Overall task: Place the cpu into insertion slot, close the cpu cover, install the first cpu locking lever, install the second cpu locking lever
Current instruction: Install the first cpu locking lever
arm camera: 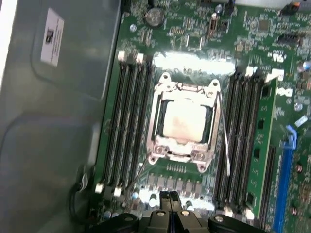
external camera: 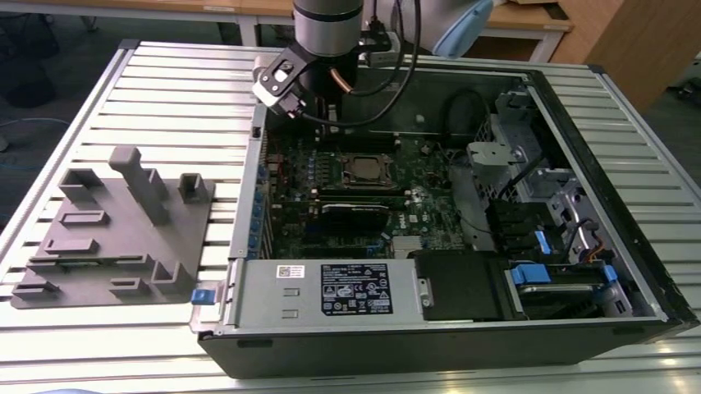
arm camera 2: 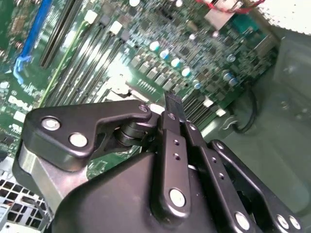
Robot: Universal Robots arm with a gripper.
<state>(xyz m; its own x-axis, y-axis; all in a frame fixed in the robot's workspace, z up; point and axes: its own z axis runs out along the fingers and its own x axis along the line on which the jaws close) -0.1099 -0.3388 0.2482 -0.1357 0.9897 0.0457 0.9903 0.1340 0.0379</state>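
- Chip (arm camera: pixel 184 120): sits flat in the socket (arm camera: pixel 212 127) at the middle of the green board (arm camera: pixel 165 29). Its dull silver top shows through the window.
- Cover (arm camera: pixel 151 131): lies down over the chip, with its frame flat around it.
- Wire lever (arm camera: pixel 224 141): runs beside the socket and slants away from the frame toward the long memory slots (arm camera: pixel 240 145).
- Second wire (arm camera: pixel 136 175): angles off at the opposite corner. Neither looks latched (a judgement, as the hooks are too small to tell).
- Gripper (arm camera: pixel 170 195): fingers are pressed together and hold nothing. In the first wrist view the tips hover near the socket's edge, apart from the frame.
- Arm (external camera: pixel 327 33): comes down steeply into the open case (external camera: pixel 613 271), with the wrist above the board.
- Handling note: the step in hand appears to be the first lever. It is probably best done with the closed tips on the lever's end, swinging it down and under its hook. The push should be steady so the wire cannot spring back, and the tips should stay clear of the memory slots.
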